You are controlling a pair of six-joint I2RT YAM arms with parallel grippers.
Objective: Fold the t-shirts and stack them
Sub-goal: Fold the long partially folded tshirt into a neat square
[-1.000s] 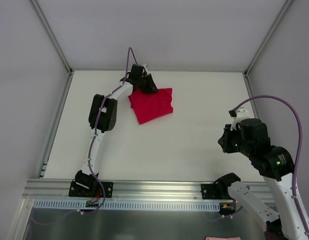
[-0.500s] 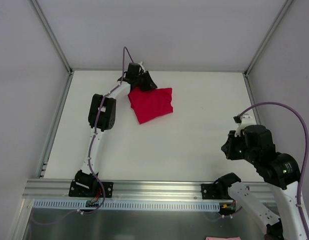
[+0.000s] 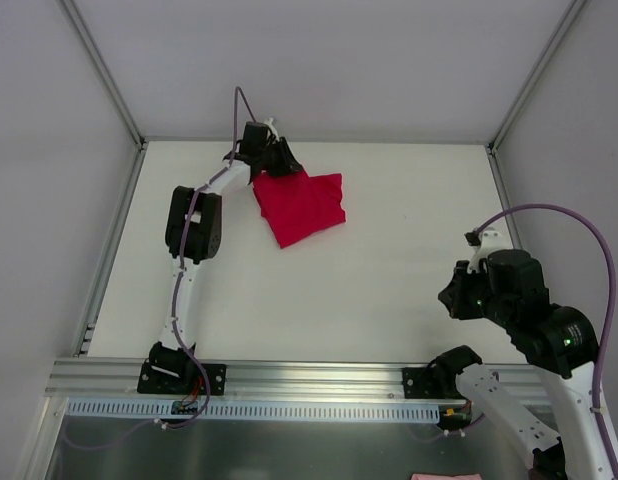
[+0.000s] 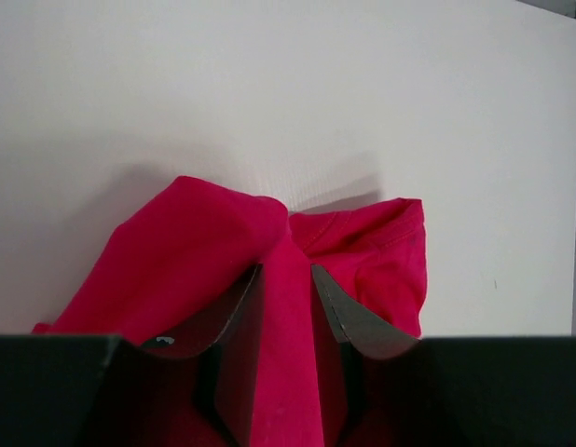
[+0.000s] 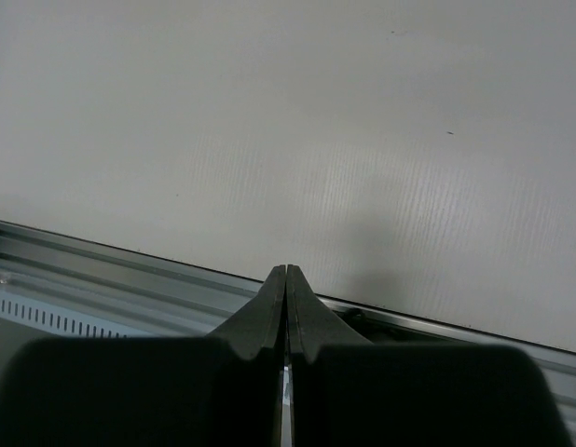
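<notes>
So, where I'm at: my left pincer [image 3: 279, 165] is reached way out to the back part of the flat white table [image 3: 389, 270], and it's clamped onto the crimson-red t-shirt [image 3: 307, 208] of thin soft fabric. The t-shirt is folded into a rough, slightly skewed square lying flat on the table, toward the back and a bit left of the middle. I've got it by its far-left corner, and that corner is pulled up into a little peak at my left pincer [image 4: 286, 270].

From my left wrist it's pretty clear: a ridge of the t-shirt [image 4: 195, 251] runs right up between my two dark fingers [image 4: 234, 317], filling the gap, with cloth bunching out to either side and the bare table [image 4: 269, 93] beyond.

My right pincer [image 3: 451, 295] is well apart from all that, hanging over the near right side of the table, with its purple cable [image 3: 549, 212] looping overhead. It's clenched tight with nothing in it. In the wrist view, the right pincer [image 5: 285, 272] has its tips pressed flat together, pointing at the table [image 5: 269, 140] just past the ribbed aluminium rail [image 5: 83, 265] along the near edge. That same rail [image 3: 289, 375] is the one both my bases are bolted to.
</notes>
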